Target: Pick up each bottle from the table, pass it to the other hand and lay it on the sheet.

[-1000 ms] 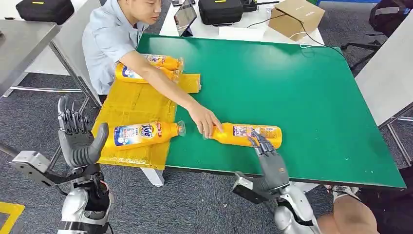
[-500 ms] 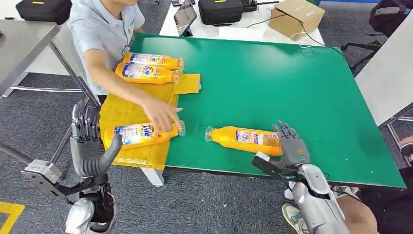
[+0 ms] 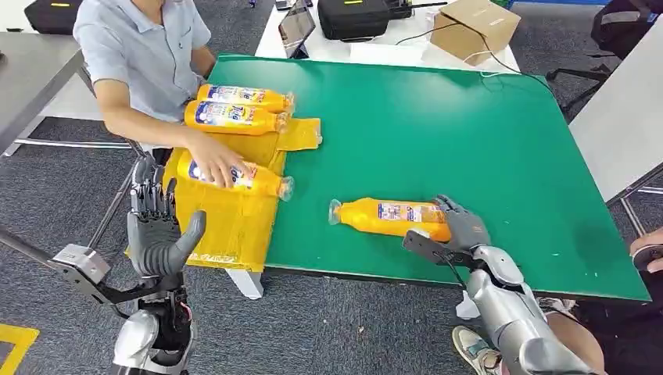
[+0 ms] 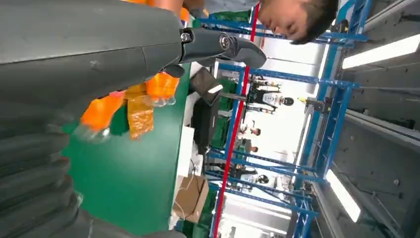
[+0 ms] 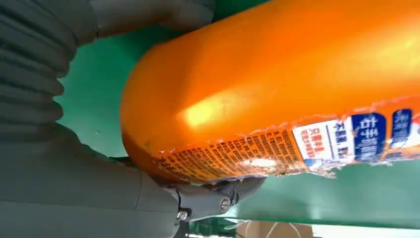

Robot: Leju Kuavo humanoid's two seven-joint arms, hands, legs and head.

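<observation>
- Left hand (image 3: 160,234): raised beside the near left corner of the table (image 3: 500,148), off its edge; fingers spread and upright, holding nothing.
- Right hand (image 3: 463,228): at the near table edge, wrapped around the base end of the bottle (image 3: 391,218). In the right wrist view the thumb (image 5: 218,196) is at the upper side of the bottle base (image 5: 277,94) and the palm is clear of it.
- Bottle: orange, lying on its side on the green tabletop, cap end pointing toward the sheet (image 3: 227,195), base end in the right hand.
- Sheet: yellow, on the left part of the table, overhanging the near edge.
- On the sheet: a second bottle (image 3: 234,176), covered by a person's hand (image 3: 215,166).
- Farther back: two more bottles (image 3: 238,108) side by side at the sheet's far end.
- Person (image 3: 145,55): seated at the far left corner.
</observation>
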